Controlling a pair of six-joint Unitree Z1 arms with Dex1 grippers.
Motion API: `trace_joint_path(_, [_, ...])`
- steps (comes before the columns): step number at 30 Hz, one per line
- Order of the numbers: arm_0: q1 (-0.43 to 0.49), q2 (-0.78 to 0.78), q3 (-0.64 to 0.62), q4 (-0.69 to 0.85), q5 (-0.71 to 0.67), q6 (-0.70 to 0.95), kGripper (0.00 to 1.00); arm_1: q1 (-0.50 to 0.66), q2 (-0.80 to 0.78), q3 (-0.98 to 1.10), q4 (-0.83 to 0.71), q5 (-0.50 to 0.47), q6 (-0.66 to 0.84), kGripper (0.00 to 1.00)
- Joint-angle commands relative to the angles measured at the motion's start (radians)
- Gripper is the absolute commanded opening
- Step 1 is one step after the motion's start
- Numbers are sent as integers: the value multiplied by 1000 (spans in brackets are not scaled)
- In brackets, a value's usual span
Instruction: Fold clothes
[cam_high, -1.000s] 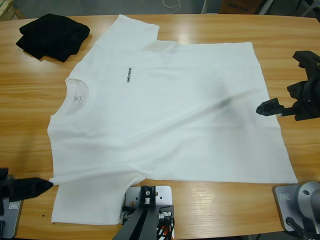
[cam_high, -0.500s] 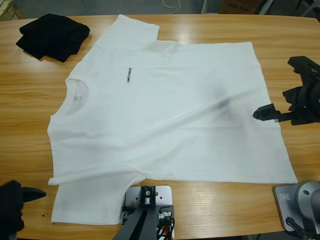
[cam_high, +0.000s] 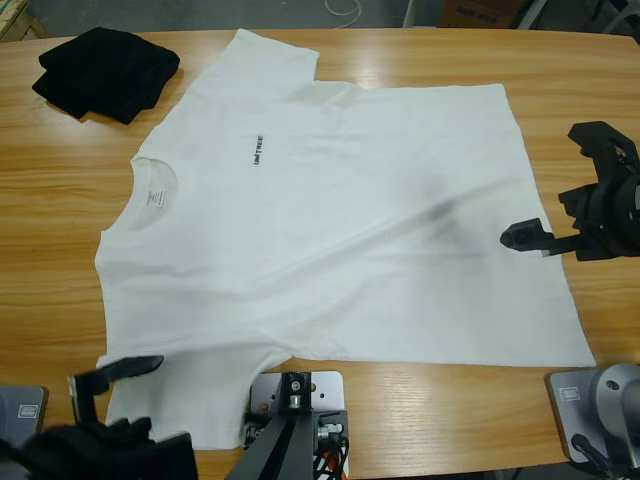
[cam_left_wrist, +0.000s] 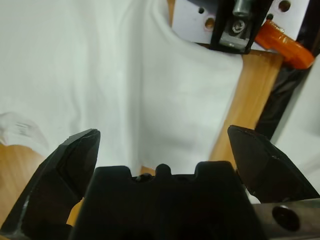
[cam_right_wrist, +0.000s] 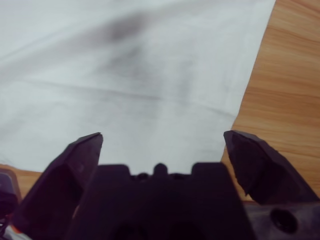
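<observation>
High view: soft white T-shirt (cam_high: 330, 220) lies flat on grained wooden table (cam_high: 590, 90).

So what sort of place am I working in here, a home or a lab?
Probably a lab or workshop, not a home: a long wooden table carries a bolted camera mount, a white T-shirt is spread flat as a test piece, and cardboard boxes sit behind the table.

Both grippers showing matte black — left gripper (cam_left_wrist: 162, 150) and right gripper (cam_right_wrist: 162, 147) with wedge-shaped jaws, notched bodies between.
</observation>
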Motion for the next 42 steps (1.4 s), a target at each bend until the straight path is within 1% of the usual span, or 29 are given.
trace_joint_path(1, [-125, 136, 12, -5, 62, -236, 913, 13, 17, 30, -4, -13, 12, 1000])
trace_joint_path(3, [-129, 136, 25, -5, 75, -286, 899, 14, 23, 30, -6, -13, 12, 1000])
trace_joint_path(7, [-154, 175, 38, -38, 74, -333, 830, 18, 27, 30, -6, -13, 12, 1000])
trace_joint_path(13, [-164, 247, 34, -100, 74, -344, 831, 23, 39, 29, -6, -13, 12, 1000])
trace_joint_path(17, [-164, 281, 37, -114, 74, -345, 835, 23, 50, 28, -8, -13, 12, 1000])
trace_joint_path(23, [-164, 337, 48, -128, 75, -388, 832, 24, 59, 28, -10, -13, 11, 1000])
trace_joint_path(32, [-164, 349, 45, -119, 83, -411, 830, 25, 67, 28, -15, -10, 6, 1000])
trace_joint_path(35, [-150, 366, 46, -100, 83, -429, 830, 26, 68, 28, -15, -8, 5, 1000])
trace_joint_path(40, [-101, 378, 55, -93, 93, -457, 830, 30, 72, 28, -15, -7, 5, 1000])
trace_joint_path(41, [-91, 378, 55, -94, 97, -458, 820, 31, 73, 28, -15, -5, 5, 1000])
trace_joint_path(42, [-86, 382, 55, -97, 98, -456, 789, 32, 74, 28, -15, -5, 5, 1000])
